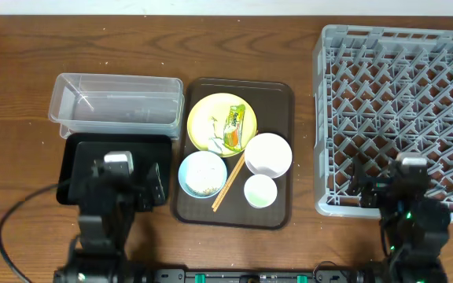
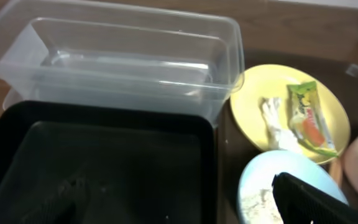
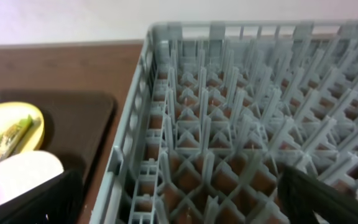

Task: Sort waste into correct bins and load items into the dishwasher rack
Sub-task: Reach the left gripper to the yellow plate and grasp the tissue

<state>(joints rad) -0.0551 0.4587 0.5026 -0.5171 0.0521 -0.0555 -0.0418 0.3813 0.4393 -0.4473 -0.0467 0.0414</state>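
Observation:
A round yellow plate (image 1: 211,114) carries the crumpled snack wrapper (image 1: 235,127) and a crumpled white tissue (image 1: 213,132). Below it are the light blue bowl (image 1: 203,173) with crumbs in it, the white bowl (image 1: 268,154), the small cup (image 1: 259,191) and the chopsticks (image 1: 228,182). The clear tub (image 1: 116,106) is at the left, with the black tray (image 1: 81,149) in front of it. The grey rack (image 1: 399,94) is at the right. My left gripper (image 1: 128,177) hangs open and empty over the black tray (image 2: 104,155). My right gripper (image 1: 399,185) hangs open and empty over the rack's near edge (image 3: 229,124).
The dishes all sit on a dark brown serving tray (image 1: 281,90) between the bins and the rack. In the left wrist view the wrapper (image 2: 309,118) lies on the plate (image 2: 253,106) beside the tub (image 2: 129,62). Bare wooden table surrounds everything.

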